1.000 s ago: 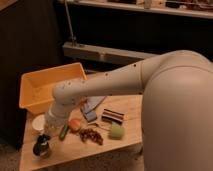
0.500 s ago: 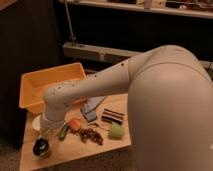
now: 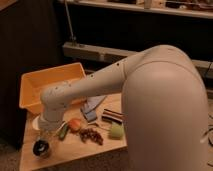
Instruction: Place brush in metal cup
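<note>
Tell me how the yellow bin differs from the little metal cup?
The yellow bin is large and rectangular; the metal cup is small, round and grey. The bin sits at the back of the table, the cup at its front corner. Both are open-topped. The gripper hangs close to the cup.

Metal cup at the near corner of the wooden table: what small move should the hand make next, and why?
Probably hold the hand over the metal cup and open it to let go. It hangs over the cup, near the white container, its tip at the dark opening. I cannot make out the brush itself.
</note>
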You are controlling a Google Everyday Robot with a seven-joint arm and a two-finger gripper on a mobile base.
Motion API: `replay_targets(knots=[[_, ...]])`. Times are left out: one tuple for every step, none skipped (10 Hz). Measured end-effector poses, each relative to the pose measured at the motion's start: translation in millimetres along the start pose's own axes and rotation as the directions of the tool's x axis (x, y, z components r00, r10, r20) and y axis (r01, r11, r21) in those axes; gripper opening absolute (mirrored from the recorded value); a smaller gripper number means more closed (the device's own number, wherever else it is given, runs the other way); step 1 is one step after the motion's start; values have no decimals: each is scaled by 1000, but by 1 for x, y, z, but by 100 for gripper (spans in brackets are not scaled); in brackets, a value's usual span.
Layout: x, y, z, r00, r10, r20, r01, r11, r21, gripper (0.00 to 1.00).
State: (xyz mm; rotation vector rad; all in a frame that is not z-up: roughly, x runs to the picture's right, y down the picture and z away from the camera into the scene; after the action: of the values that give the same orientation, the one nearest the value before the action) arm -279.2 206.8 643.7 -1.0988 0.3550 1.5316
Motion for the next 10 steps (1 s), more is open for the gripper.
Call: replay_targets(knots=[[0,-1,1,1000,5,-1,-5,1000,4,0],[0,-3,2,1000,10,-3,-10,1000,7,0],[-1,-4,3,1000,14,-4,-14,1000,8,0],[-1,-4,3,1000,20,-4,-19,1000,5,0],[-1,-5,4,999,34,-2,-34,999,-15,0],[-1,-6,3,999,40,2,-40,999,-31,0],[-1,-7,4,999,45,5,-45,998,-46,0],[0,-6,6,999,46,6,-46,997,-55,0],[1,-6,8,999,46,9,-45,997,-61,0],[1,-7,9,999,53,13,-52,996,-66,0]])
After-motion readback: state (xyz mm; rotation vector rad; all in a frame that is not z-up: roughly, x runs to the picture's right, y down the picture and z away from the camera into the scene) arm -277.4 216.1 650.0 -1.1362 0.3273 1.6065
